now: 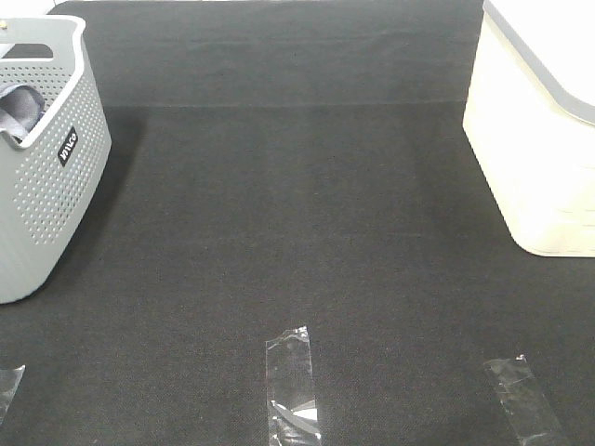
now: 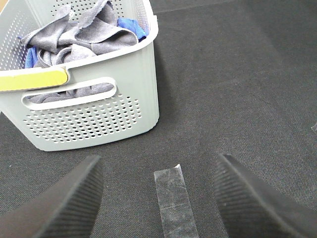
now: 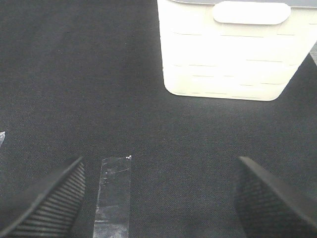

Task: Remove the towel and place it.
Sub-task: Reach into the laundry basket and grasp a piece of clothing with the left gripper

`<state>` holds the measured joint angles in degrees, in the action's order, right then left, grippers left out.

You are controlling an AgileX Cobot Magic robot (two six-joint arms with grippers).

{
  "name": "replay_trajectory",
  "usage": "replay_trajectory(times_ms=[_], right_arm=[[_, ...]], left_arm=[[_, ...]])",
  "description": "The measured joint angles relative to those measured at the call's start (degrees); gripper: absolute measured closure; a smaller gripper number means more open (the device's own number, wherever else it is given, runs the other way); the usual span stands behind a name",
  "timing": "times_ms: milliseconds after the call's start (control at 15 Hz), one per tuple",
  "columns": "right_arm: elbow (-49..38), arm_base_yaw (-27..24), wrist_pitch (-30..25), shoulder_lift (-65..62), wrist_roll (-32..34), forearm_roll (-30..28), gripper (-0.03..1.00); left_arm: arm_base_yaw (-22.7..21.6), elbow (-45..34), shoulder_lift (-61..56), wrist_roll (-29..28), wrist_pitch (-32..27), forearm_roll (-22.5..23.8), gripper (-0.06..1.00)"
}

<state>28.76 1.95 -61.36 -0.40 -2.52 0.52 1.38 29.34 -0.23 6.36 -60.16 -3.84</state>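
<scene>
The grey-lavender towel [image 2: 81,37] lies crumpled inside the perforated grey basket [image 2: 124,94], partly over a bright blue cloth [image 2: 131,25]. In the high view only a fold of the towel [image 1: 20,107] shows inside the basket [image 1: 51,186] at the far left. My left gripper [image 2: 158,198] is open and empty, high over the black mat in front of the basket. My right gripper [image 3: 158,198] is open and empty, in front of the white bin [image 3: 228,54]. Neither gripper shows in the high view.
A white bin with a grey lid [image 1: 539,130] stands at the right edge. Clear tape strips [image 1: 293,386] [image 1: 522,395] lie on the black mat near the front. A yellow label [image 2: 32,79] sits on the basket's rim.
</scene>
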Motion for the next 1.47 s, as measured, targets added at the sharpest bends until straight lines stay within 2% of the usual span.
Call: replay_trajectory(times_ms=[1467], right_arm=[[0.00, 0.00, 0.00, 0.00, 0.00, 0.00, 0.21]], left_arm=[[0.00, 0.00, 0.00, 0.00, 0.00, 0.00, 0.32]])
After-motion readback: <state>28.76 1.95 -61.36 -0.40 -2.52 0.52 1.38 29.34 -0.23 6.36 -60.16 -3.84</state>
